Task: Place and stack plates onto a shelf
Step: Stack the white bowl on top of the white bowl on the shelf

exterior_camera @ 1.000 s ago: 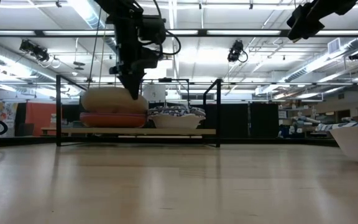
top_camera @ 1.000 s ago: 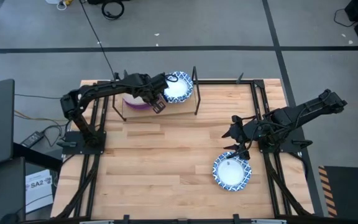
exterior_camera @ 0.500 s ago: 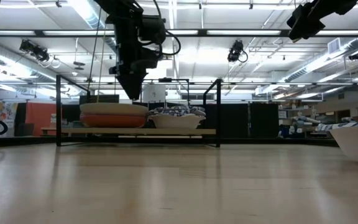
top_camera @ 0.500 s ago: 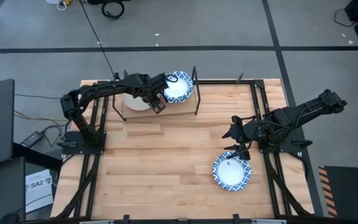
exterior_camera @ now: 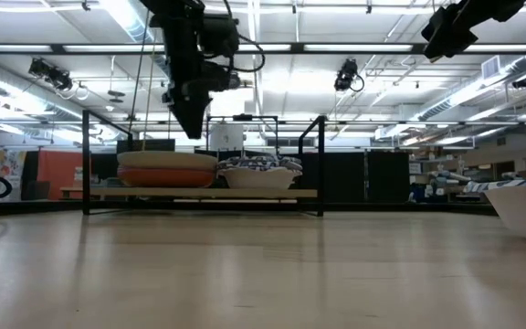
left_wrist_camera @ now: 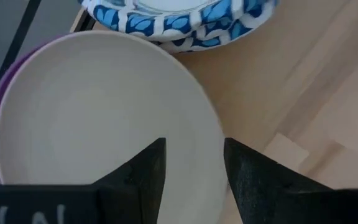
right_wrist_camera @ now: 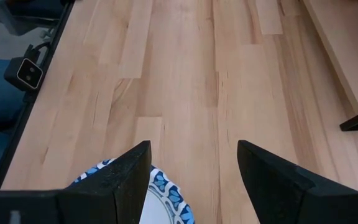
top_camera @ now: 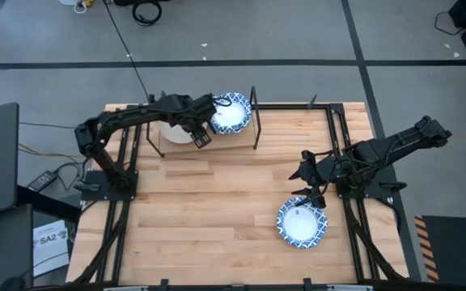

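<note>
Both arms are black and jointed, with thin dark cables running along their links. Each hand, left hand (top_camera: 201, 132) and right hand (top_camera: 311, 192), ends in two blunt, matte black wedge-shaped fingers (left_wrist_camera: 143, 174).

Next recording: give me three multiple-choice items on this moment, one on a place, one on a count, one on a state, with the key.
1. Where does the beige plate lie?
A. on the shelf, atop a stack
B. on the tabletop
C. in the right pincer

2. How many plates lie on the tabletop off the shelf?
A. none
B. one
C. three

3. The left pincer is:
A. shut on a plate
B. open above the beige plate
C. out of sight

Key: 1 A, the low view shows it topping the stack; 2 B, one blue-and-white plate near the right pincer; 3 B, its fingers stand apart, holding nothing.
</note>
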